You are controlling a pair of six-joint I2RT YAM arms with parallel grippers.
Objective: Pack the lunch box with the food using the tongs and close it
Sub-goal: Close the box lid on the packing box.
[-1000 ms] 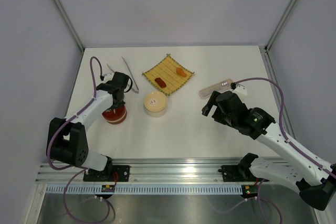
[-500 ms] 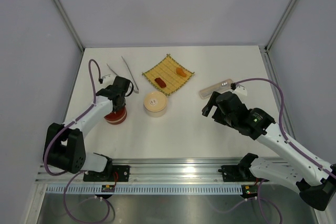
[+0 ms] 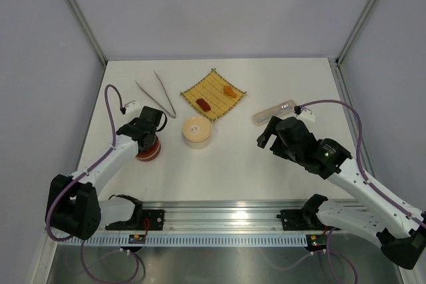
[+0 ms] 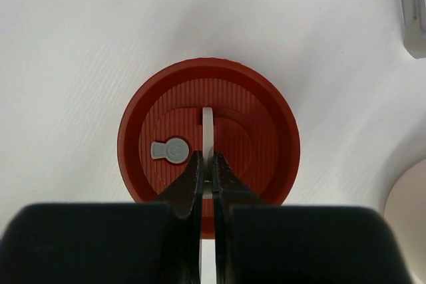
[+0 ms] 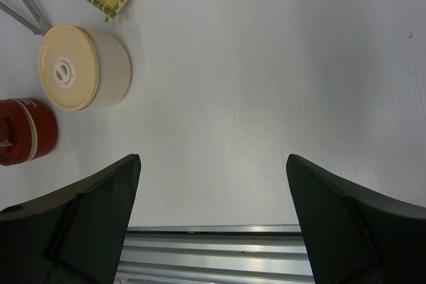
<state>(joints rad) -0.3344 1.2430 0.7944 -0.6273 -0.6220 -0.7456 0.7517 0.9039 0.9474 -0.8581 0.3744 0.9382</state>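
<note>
Tongs (image 3: 165, 94) lie ungripped on the table (image 3: 233, 161), spread in a V, joined end toward the closed lunch box (image 3: 198, 130), long axis running away from the robot. They sit just beyond the left gripper (image 4: 206, 167), the nearer one, bent low and pinching the white tab (image 4: 208, 124) of a red lid (image 4: 266, 124). The right gripper (image 5: 213, 191) hovers agape, well apart. Food (image 3: 204, 103) rests on the mat (image 3: 216, 83).

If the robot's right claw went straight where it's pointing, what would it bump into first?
Probably just the bare table; nothing shows between the open right gripper's fingers. The lunch box sits off to one side of that line, though depth is hard to judge.
</note>
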